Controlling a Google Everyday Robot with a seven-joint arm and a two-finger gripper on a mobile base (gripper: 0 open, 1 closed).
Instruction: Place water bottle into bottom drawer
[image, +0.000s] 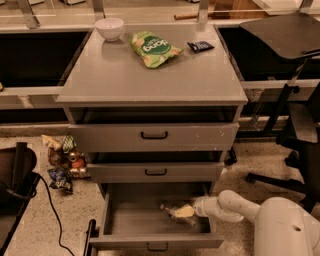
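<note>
Bottom drawer (134, 220): pulled out and open from above; the left and middle of its floor are free.
Gripper (186, 211): low inside the bottom drawer at its right side, just beside the water bottle (171, 210), which lies on the drawer floor.
Arm (226, 204): crosses the drawer's right wall and blocks entry from that side.
Middle drawer (156, 172): its front juts over the rear of the bottom drawer, so the back is covered from above.
Robot body (285, 230): fills the floor right of the drawer.
Left floor: a cable (52, 205) and scattered wrappers (62, 160) lie near the cabinet.
</note>
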